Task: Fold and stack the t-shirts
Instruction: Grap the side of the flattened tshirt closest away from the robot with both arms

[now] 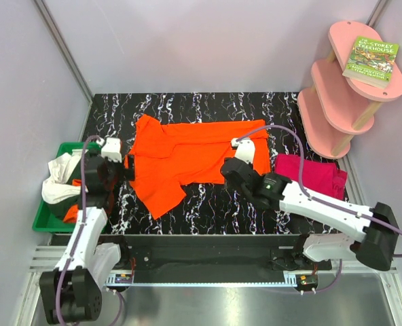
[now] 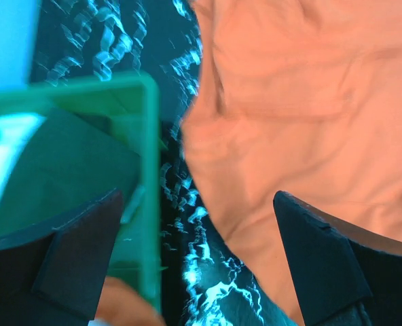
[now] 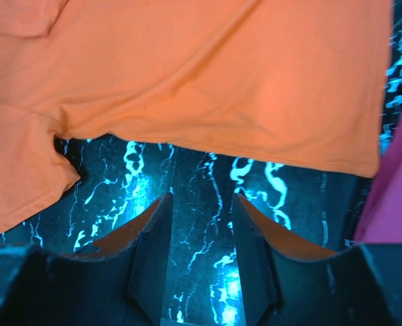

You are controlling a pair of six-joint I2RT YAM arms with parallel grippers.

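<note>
Orange t-shirt (image 1: 187, 153) lies spread, long axis left-to-right across the worktop (image 1: 208, 204). Left claw (image 2: 201, 224), wide open and empty, flanks its left edge. Right claw (image 3: 201, 224), half-open and empty, faces its near hem.

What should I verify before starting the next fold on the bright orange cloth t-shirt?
1. Bright orange cloth t-shirt spread on the black marbled table: ok, though its left side is rumpled.
2. Left gripper open and empty: ok.
3. Right gripper jaws apart, empty, just short of the shirt's near hem: ok.
4. Green plastic bin clear of the left gripper: not ok; its rim lies between the fingers in the wrist view.
5. Folded magenta-pink t-shirt apart from the orange one: ok, though their edges are very close.
</note>
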